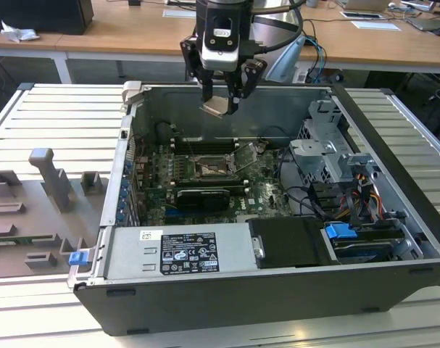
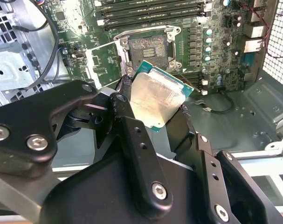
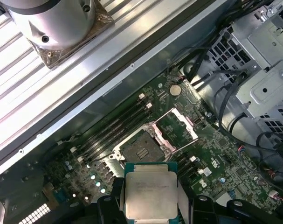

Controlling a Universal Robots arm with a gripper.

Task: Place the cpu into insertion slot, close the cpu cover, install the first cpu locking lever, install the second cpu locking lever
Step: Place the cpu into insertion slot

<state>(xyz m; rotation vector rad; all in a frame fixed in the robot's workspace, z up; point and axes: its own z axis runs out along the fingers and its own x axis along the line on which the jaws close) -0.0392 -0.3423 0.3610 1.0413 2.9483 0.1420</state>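
**A:** Where do we find the cpu (image 1: 216, 106)?

**B:** In the exterior view we see it hanging in the gripper (image 1: 220, 101) over the open computer case (image 1: 393, 145). It is up near the case's far wall and well above the motherboard (image 1: 169, 190).

**A:** How is it held?

**B:** The second wrist view tells us. 2 black fingers (image 2: 182, 122) are closed on opposite edges of the chip. Its pale metal top is tilted, and a green edge shows along one side.

**A:** What does the first wrist view give us?

**B:** There we look down past the chip onto the board. The insertion slot (image 3: 141, 150) lies bare, apart from the cpu. The cpu cover (image 3: 188, 125) stands swung open just beside the slot, and we see the board through its middle window.
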